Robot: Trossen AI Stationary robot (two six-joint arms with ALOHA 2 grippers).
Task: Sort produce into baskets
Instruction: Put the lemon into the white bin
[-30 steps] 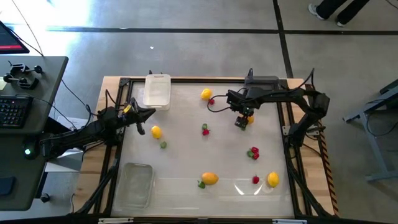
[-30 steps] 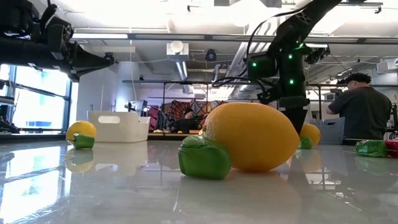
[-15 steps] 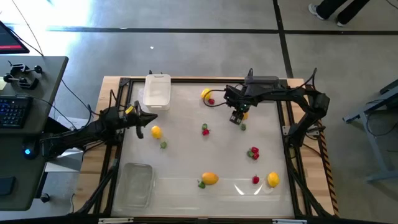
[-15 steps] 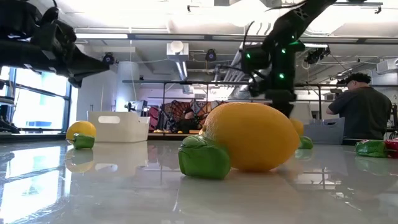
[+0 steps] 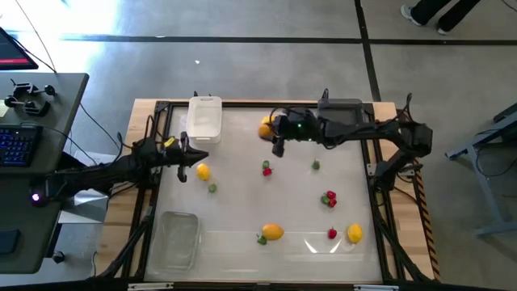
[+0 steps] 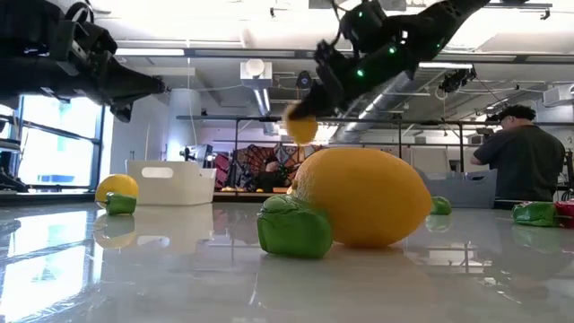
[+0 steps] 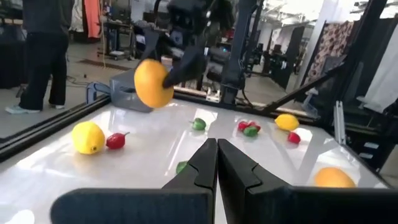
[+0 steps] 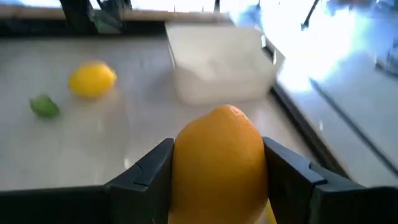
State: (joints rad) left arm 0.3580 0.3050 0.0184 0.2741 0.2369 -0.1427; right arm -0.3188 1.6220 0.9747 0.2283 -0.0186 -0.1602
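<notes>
My right gripper (image 5: 273, 134) is over the far middle of the table, shut on a round orange fruit (image 8: 217, 163), also seen in the low view (image 6: 300, 128). The white basket (image 5: 204, 119) stands at the far left and shows beyond the fruit in the right wrist view (image 8: 217, 62). The clear basket (image 5: 176, 240) sits at the near left. A dark grey basket (image 5: 343, 105) lies at the far right under the right arm. My left gripper (image 7: 216, 165) is shut and empty, held level above the left side near a lemon (image 5: 203, 171). My right gripper pinches the orange fruit by its two opposite sides (image 8: 180, 168) between its two fingers (image 8: 289, 174). The fingers come from the table's right, slanting slightly down. The fruit is lifted clear of the table (image 7: 153, 83).
On the table lie a lemon (image 5: 267, 121) with a red berry near the far edge, a red berry (image 5: 266, 169), a green piece (image 5: 315, 165), red berries (image 5: 329, 198), an orange-yellow fruit (image 5: 273, 232) and a lemon (image 5: 355, 234). A person stands beyond the table (image 6: 520, 152).
My right gripper has taken the orange fruit up off the table and carried it toward the left and far edges, toward the white basket. It has tipped from pointing down to nearly level. A green piece stays where the fruit lay.
</notes>
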